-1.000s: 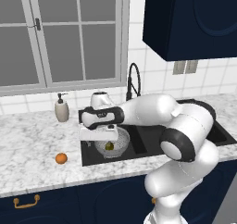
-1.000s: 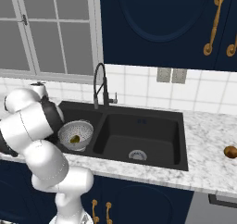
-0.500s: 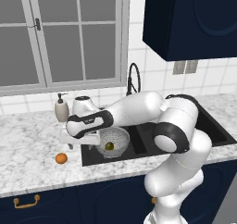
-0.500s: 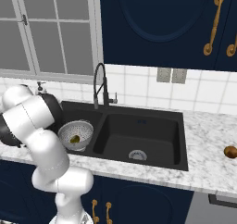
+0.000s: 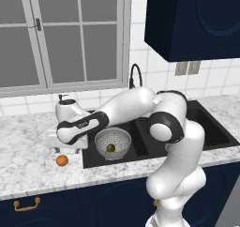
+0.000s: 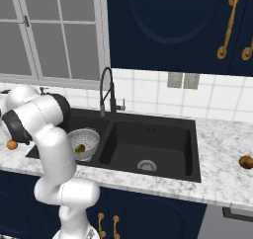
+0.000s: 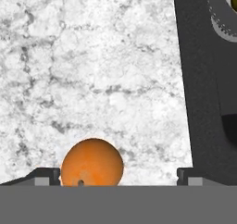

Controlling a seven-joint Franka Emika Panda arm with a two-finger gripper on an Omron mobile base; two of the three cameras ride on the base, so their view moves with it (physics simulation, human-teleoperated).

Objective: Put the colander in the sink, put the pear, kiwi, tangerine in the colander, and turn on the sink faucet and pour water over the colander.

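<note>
The silver colander point(image 5: 112, 142) point(image 6: 83, 140) sits in the left basin of the black sink point(image 5: 140, 144) point(image 6: 148, 139). An olive-green fruit point(image 5: 110, 148) point(image 6: 79, 147) lies in it; I cannot tell whether it is the pear or the kiwi. The orange tangerine point(image 5: 62, 160) point(image 6: 11, 144) point(image 7: 92, 163) rests on the marble counter left of the sink. My gripper point(image 5: 61, 151) point(image 7: 118, 176) hangs open just above the tangerine, one fingertip on each side, not touching it. The black faucet point(image 5: 135, 76) point(image 6: 106, 87) stands behind the sink, and no water runs from it.
A cream soap dispenser point(image 5: 63, 102) stands behind my hand near the window wall. A brown round fruit point(image 6: 245, 162) lies on the counter far right of the sink. The sink's raised rim point(image 7: 199, 79) runs close beside the tangerine.
My arm has swung left from over the colander to above the tangerine on the counter. The gripper stayed open, and the fruits and the colander have not moved.
</note>
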